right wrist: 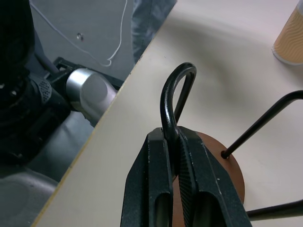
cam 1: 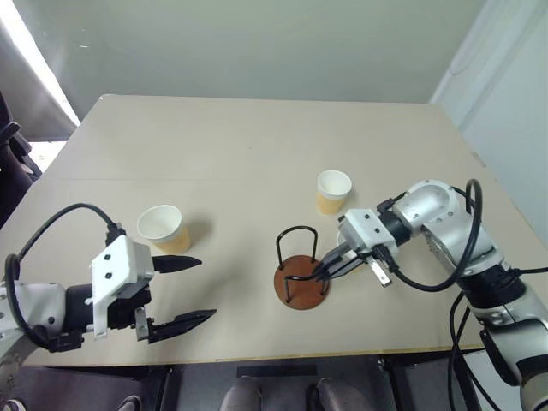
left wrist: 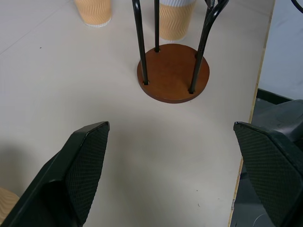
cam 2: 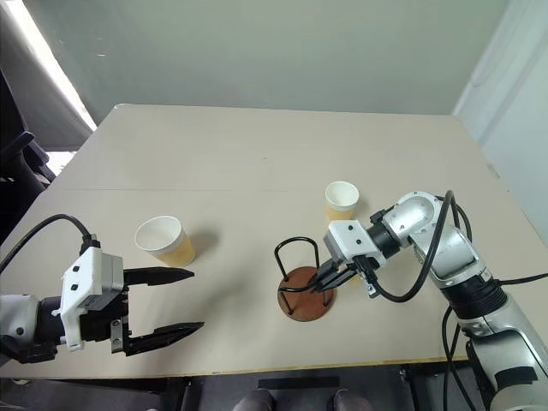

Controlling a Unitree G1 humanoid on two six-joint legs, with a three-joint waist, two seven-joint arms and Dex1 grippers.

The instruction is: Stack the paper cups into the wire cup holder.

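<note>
here the right fingers (right wrist: 176, 156) pinch the wire cup holder (cam 1: 300, 278); left fingers (cam 1: 175, 264) gape wide, empty.

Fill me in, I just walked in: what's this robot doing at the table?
The right hand is shut on a loop of the wire cup holder, steadying it on the table. The left hand hangs open near one paper cup; another cup stands beyond the holder. The holder has no cup in it yet.
</note>
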